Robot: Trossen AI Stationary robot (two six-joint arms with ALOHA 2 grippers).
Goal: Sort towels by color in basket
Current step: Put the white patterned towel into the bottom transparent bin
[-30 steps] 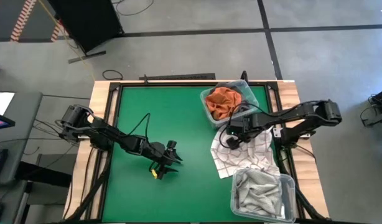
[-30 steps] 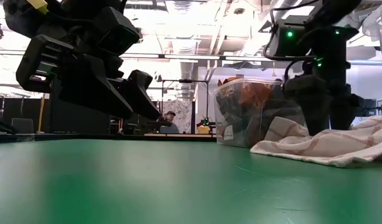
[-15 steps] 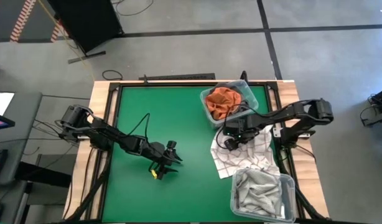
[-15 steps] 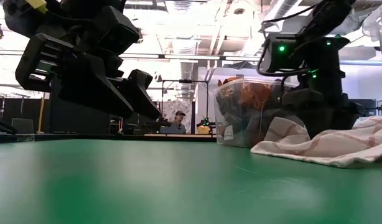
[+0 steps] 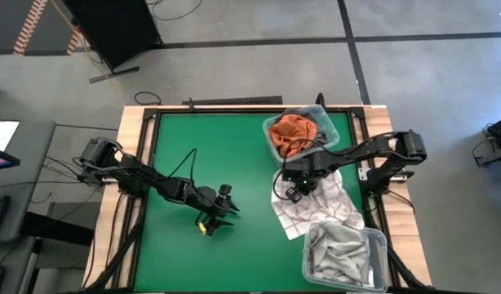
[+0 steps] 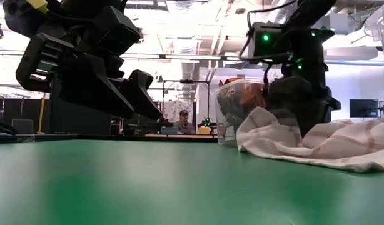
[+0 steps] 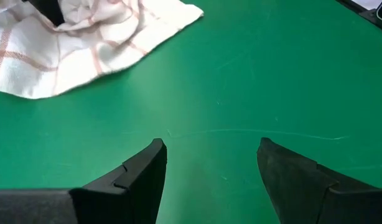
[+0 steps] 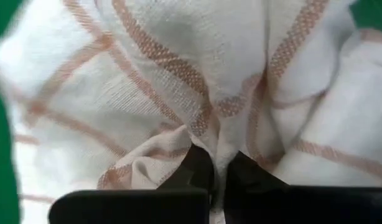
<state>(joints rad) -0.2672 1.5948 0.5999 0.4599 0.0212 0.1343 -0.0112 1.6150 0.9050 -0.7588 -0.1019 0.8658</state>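
A white towel with thin reddish grid lines (image 5: 309, 206) lies rumpled on the green worktop (image 5: 201, 163), a fold of it pinched between the closed fingers (image 8: 200, 168) of the right gripper (image 5: 293, 189), which presses down at the cloth's edge. Just beyond those fingers stands a clear bin (image 5: 277, 151) holding a rust orange towel (image 5: 291, 135); on the cloth's other side, a second clear bin (image 5: 379, 245) holds a grey towel (image 5: 339, 255). Well apart across the worktop, the left gripper (image 5: 215, 214) hangs low with its fingers (image 7: 138, 171) spread wide and nothing between them, bare green surface and the white towel's edge ahead.
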